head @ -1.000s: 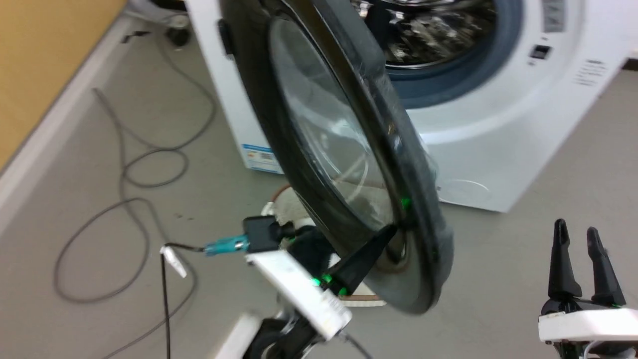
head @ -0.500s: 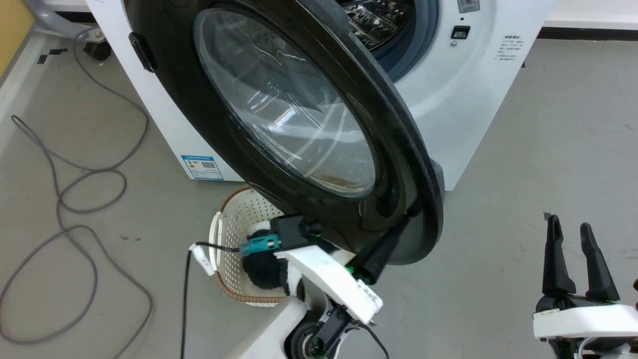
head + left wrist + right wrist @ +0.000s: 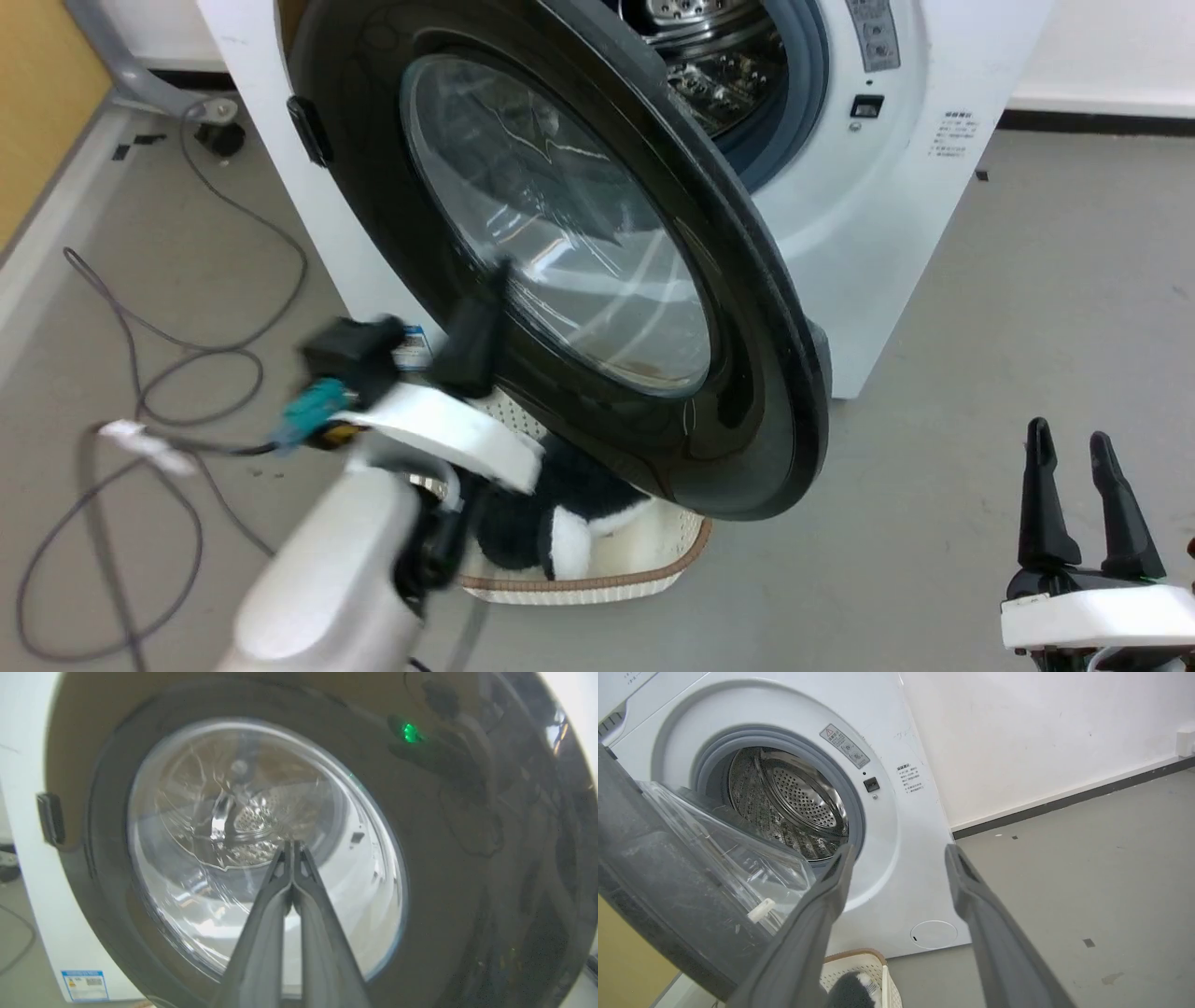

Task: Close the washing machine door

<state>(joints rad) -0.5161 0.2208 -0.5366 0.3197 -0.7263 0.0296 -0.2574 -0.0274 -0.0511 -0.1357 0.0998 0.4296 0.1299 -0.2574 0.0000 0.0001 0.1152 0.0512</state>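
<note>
The washing machine door (image 3: 747,373), a glossy black ring around a bulging glass window, stands partly open in front of the white washing machine (image 3: 896,243). The steel drum (image 3: 709,56) shows behind its right edge. My left gripper (image 3: 495,285) is shut with nothing in it, blurred, and points up at the outer face of the glass. In the left wrist view the closed fingertips (image 3: 292,845) lie over the door (image 3: 444,858) window; whether they touch it I cannot tell. My right gripper (image 3: 1067,431) stands open and empty at the lower right, apart from the door (image 3: 668,891).
A cream basket (image 3: 672,560) with black and white fabric sits on the floor under the door's lower edge. Grey cables (image 3: 187,345) loop over the floor at the left, beside a yellow wall panel (image 3: 37,112). Bare grey floor lies right of the machine.
My left gripper has left the door's lower right rim and swung left and up to the front of the glass. The head camera shifted. The right gripper has kept its place.
</note>
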